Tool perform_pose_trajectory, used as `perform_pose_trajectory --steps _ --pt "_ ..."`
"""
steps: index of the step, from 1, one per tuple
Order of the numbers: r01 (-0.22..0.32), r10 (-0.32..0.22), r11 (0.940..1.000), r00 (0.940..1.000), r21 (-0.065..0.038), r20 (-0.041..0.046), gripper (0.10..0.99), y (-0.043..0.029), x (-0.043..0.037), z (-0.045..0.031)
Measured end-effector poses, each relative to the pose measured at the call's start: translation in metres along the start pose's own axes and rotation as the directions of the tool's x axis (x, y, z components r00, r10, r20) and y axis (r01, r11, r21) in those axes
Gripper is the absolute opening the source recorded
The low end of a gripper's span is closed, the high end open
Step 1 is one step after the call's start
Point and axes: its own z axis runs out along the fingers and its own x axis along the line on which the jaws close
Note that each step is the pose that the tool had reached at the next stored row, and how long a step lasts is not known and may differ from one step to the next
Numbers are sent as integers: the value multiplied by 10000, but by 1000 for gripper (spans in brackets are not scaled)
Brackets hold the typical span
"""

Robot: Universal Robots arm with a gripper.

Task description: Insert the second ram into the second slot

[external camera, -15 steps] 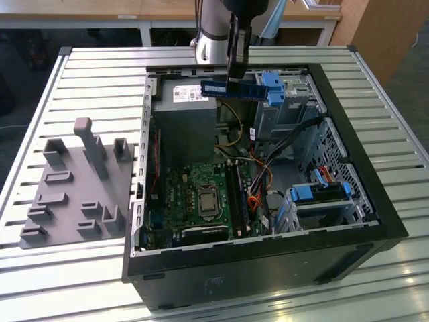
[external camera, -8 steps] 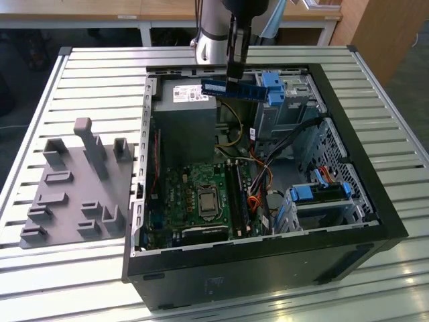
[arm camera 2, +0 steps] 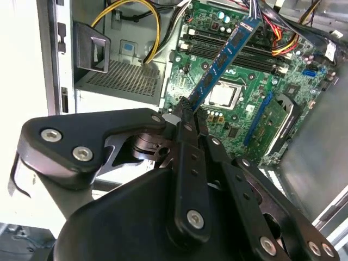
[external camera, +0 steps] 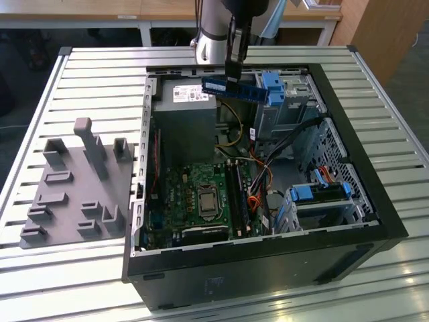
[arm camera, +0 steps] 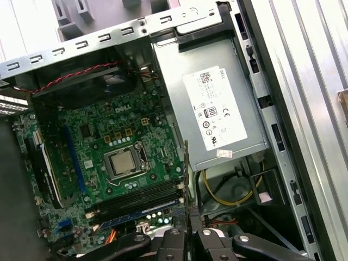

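Where the ram (external camera: 231,88) is: high over the open case (external camera: 375,201), above its rear end, well clear of the board (external camera: 194,194); level and lengthwise in the exterior view.
Gripper (external camera: 232,79): fingers clamped on the ram; in the second wrist view the ram (arm camera 2: 225,54) juts out past the gripper (arm camera 2: 187,109).
Slots (arm camera: 136,198): beside the processor; a blue stick (arm camera: 136,216) seems to sit in one already.
Risk, aim: a skewed ram would likely jam on the slot edge or come down on the seated stick.
Risk, cables (external camera: 258,168): they lie close to the slots and could snag it.
Risk, grip: a thin board may pivot under push.
Surface: slatted metal table (external camera: 94,74), with a grey block (external camera: 74,181) beside the case.
Room: wooden desks (external camera: 67,10) behind.
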Motion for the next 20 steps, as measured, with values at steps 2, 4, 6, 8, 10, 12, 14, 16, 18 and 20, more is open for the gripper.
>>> perform_pose_trajectory --steps 2,4,6,8,10,12,14,16,18,20 --pt "-187 187 9998 9998 3 8 137 0 0 1" --pt "-372 372 9993 9993 6 14 137 0 0 1" --pt "-558 558 9984 9984 9 22 137 0 0 1" --pt "-750 750 9972 9972 12 28 137 0 0 1" --pt "-921 921 9958 9957 14 36 137 0 0 2" --pt "-1092 1092 9940 9940 16 42 137 0 0 2" --pt "-1258 1258 9921 9920 18 49 137 0 0 3" --pt "-1426 1426 9898 9898 20 55 137 0 0 3" --pt "-1597 1597 9872 9871 22 63 137 0 0 3" --pt "-1762 1762 9844 9843 24 69 137 0 0 4"
